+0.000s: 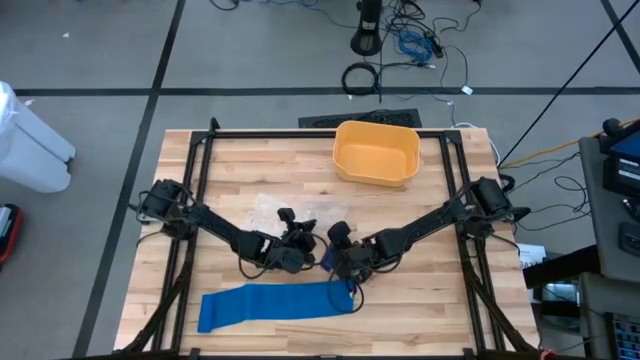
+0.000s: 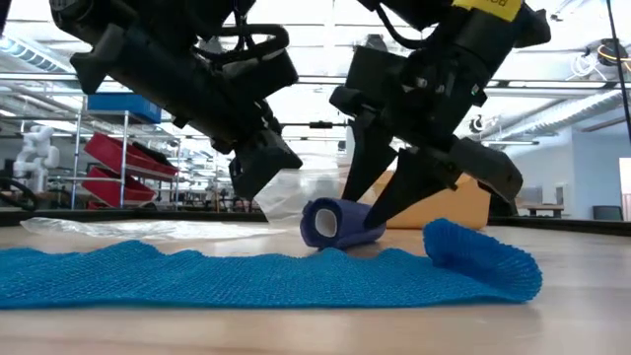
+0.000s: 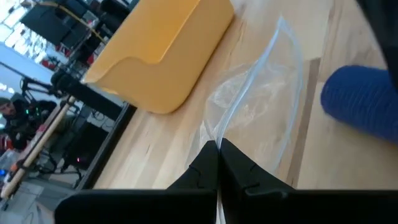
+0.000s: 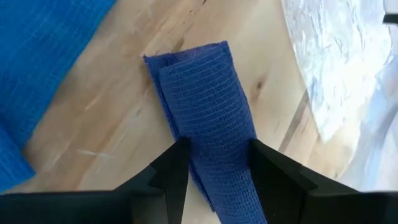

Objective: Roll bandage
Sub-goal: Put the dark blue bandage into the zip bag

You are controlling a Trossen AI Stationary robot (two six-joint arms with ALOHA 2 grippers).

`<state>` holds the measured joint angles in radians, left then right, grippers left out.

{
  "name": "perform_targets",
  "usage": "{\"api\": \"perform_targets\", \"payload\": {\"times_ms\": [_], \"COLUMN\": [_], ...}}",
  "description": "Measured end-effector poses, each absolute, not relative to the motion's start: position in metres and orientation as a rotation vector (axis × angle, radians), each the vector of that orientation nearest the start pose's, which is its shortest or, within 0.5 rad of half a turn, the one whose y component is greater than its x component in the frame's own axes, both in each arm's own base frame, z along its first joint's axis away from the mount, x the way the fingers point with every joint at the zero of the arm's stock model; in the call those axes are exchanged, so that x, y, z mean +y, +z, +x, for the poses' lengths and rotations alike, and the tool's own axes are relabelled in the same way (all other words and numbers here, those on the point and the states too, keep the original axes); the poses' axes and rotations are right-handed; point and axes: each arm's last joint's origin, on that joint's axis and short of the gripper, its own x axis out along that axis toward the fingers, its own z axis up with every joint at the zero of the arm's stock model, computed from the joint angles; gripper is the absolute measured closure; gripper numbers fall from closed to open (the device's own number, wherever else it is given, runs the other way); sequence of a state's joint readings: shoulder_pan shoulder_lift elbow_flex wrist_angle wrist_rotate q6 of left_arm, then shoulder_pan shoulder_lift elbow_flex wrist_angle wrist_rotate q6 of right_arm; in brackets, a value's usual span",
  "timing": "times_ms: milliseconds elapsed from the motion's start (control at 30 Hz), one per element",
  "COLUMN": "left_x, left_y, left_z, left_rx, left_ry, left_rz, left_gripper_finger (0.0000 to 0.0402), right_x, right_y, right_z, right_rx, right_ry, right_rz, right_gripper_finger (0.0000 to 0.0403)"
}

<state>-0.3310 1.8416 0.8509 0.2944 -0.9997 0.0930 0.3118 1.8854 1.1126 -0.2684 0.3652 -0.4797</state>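
Right wrist view gives me the blue woven bandage [image 4: 211,155]: its rolled end sits between my right gripper [image 4: 214,165], jaws part open around the roll. Low view shows a separate, lighter blue strip flat on the wooden table [image 2: 582,316]. Left gripper [image 3: 219,163] is closed beside crinkled clear plastic wrap [image 3: 261,106], near 1 yellow plastic tub [image 1: 376,153].

Both arms black, chunky jointed links on black tube frames bolted to the table [image 1: 250,175]. Right gripper [image 4: 214,165]: two matte black wedge-shaped fingers. Left gripper [image 3: 217,163]: same black angular fingers. Yellow label strip on right arm housing, seen low above the table.
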Motion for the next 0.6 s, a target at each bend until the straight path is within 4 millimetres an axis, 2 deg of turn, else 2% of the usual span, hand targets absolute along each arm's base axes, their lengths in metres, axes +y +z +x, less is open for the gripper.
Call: {"api": "perform_targets", "payload": {"times_ms": [233,433,600], "left_x": [-0.085,-0.081,-0.081], "left_y": [0.129,0.129,0.128], "left_z": [0.326,0.327,0.327], "left_rx": [0.613,0.619,0.62], "left_ry": [0.628,0.641,0.63], "left_rz": [0.512,0.499,0.491], "left_gripper_finger": [0.0402,0.0402,0.0402], "right_x": [0.097,0.102,0.1], "right_y": [0.144,0.167,0.186], "right_z": [0.353,0.346,0.34], "right_rx": [1.008,0.975,1.011], "right_ry": [0.203,0.208,0.197], "right_rz": [-0.805,-0.803,-0.65], "right_gripper_finger": [0.0252,0.0252,0.0252]}}
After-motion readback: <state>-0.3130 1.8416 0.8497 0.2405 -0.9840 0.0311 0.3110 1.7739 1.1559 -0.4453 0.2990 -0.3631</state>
